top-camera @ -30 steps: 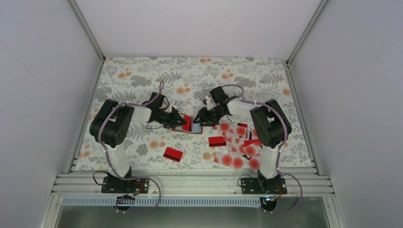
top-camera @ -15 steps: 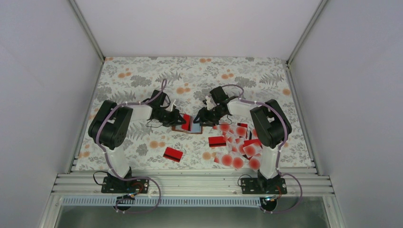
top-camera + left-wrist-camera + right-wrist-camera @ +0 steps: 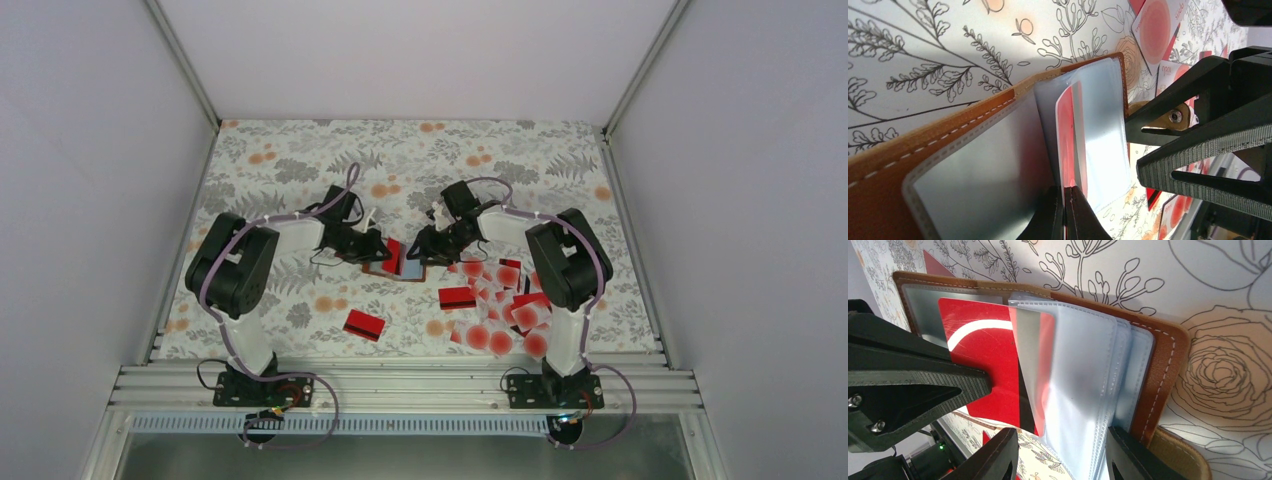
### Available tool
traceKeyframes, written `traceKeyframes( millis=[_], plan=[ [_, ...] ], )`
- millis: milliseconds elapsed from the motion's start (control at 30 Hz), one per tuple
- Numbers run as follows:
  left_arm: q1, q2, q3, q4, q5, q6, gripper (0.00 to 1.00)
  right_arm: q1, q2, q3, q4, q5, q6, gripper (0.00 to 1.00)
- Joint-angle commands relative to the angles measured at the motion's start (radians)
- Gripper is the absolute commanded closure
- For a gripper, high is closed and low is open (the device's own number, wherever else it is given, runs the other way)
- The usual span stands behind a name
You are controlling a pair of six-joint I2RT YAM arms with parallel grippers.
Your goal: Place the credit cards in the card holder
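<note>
Item 1. Small brown leather folding card holder [image 3: 398,264], lying open and flat on the floral-printed table cover [image 3: 300,160], mid-table, between the two arms. Its pale grey-blue inside faced up, and a fan of clear plastic sleeves [image 3: 1083,375] rose from the spine.

Item 2. Glossy red credit card [image 3: 980,357] with a white arc and a dark stripe. It stood over the holder's left half, with one edge tucked under the nearest clear sleeve and the rest exposed.

Item 3. Left claw [image 3: 1064,197]. Its jaws were pressed together on the near edge of the red card, which ran straight out from the tips toward the sleeves. The claw sat at the holder's left side, low over the open leaf.

Item 4. Right claw [image 3: 1060,440]. Its jaws stood apart at the holder's right side, with the bundle of sleeves lying between the two fingers. One finger sat close to the stitched leather rim. Whether either finger pressed on the holder could not be told.

Item 5. Loose credit cards [image 3: 500,310], red ones and whitish ones with a red dot. They were heaped on the cover just right of the holder, beside the right arm.

Item 6. Single red card [image 3: 364,325], lying alone on the cover nearer the bases, well apart from both claws.
</note>
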Motion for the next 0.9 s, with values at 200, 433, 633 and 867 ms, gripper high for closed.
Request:
traceKeyframes(
  millis=[200,433,633,867],
  plan=[
    [-0.026,-0.002,0.028,-0.056,-0.194,0.060,0.98,0.008,0.091,-0.029,-0.090,0.117,-0.013,0.55],
    [-0.029,0.003,0.027,-0.032,-0.180,0.046,0.98,0.010,0.101,-0.028,-0.088,0.108,-0.015,0.55],
    [-0.029,0.015,-0.007,0.067,-0.095,-0.037,0.98,0.015,0.106,-0.033,-0.084,0.101,-0.012,0.55],
    [-0.030,0.026,-0.037,0.129,-0.066,-0.105,0.98,0.014,0.103,-0.040,-0.082,0.102,-0.012,0.55]
  ],
)
